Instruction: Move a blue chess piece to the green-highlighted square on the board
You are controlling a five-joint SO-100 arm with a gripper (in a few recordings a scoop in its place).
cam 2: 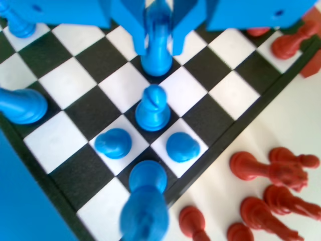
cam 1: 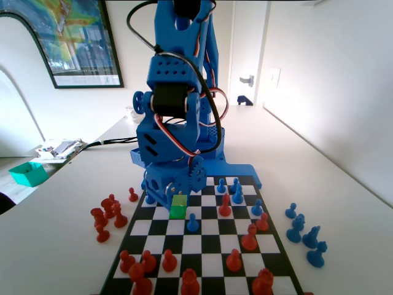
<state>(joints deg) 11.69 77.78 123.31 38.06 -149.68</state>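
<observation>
As the fixed view looks along the board point(cam 1: 202, 246) toward the blue arm, the pincer point(cam 1: 177, 187) is lowered over the board's far left corner, at the green-highlighted square point(cam 1: 178, 206). The blue piece between the jaws stands on that square; a blue pawn point(cam 1: 193, 222) stands on the square just beside it toward the camera, and other blue pieces sit along the far rows. Red pieces occupy the near rows, while captured red pieces lie on the counter point(cam 1: 55, 246) at left and blue ones at right. How the jaws stand cannot be told from this angle.

In the wrist view, the two jaws hang from the top edge and flank the blue chess piece point(cam 2: 156, 47), a pawn standing upright on a dark square. The jaws lie close against its head on either side, but the pincer is opening to let it go, though actual contact is partly hidden. Its base seems to rest on the board. Below it stand a taller blue piece point(cam 2: 152, 108), two round-headed blue pawns point(cam 2: 114, 142), and red pieces on the counter at lower right.

Judged from these views, the pawn stands on the green square and is being let go; drawing the pincer away remains. No brand, label or legible writing appears on the pieces or board.
</observation>
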